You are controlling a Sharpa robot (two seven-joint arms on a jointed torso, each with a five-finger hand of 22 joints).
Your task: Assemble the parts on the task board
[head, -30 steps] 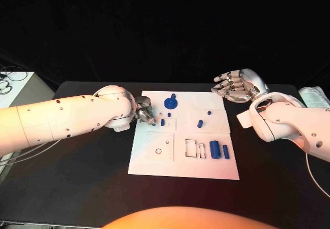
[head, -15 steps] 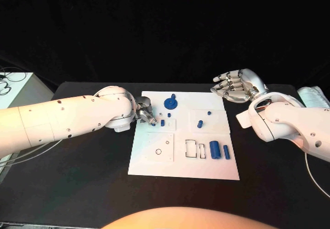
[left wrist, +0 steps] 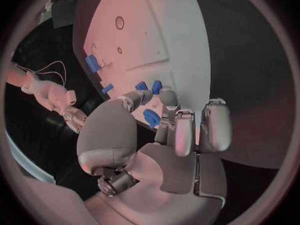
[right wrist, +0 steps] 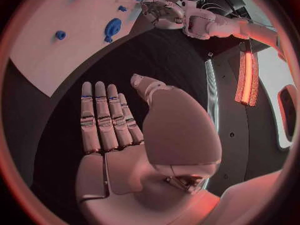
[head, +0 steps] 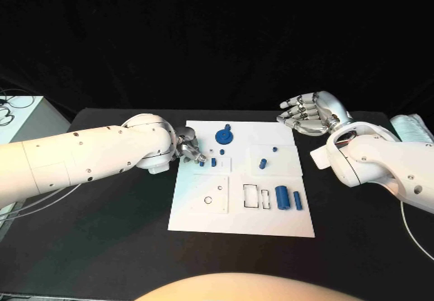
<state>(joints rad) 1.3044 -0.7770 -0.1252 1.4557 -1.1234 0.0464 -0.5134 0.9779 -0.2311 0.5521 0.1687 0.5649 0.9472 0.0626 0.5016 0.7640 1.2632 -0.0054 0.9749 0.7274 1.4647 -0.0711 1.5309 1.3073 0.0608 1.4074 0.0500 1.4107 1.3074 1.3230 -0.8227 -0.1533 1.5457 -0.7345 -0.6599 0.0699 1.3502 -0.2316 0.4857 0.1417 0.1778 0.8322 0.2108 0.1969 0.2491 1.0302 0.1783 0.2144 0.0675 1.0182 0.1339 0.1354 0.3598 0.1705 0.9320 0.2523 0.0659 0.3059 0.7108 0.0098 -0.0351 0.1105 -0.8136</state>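
Nothing has shifted: left hand (head: 188, 150) pinches a blue part (left wrist: 152, 118); right hand (head: 307, 113) open.

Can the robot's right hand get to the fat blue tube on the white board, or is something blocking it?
Probably yes. The right hand is open and holds nothing, hovering past the board's far right corner. The fat blue tube lies near the board's right side with a thinner blue tube close beside it, and the left hand is busy on the other side.
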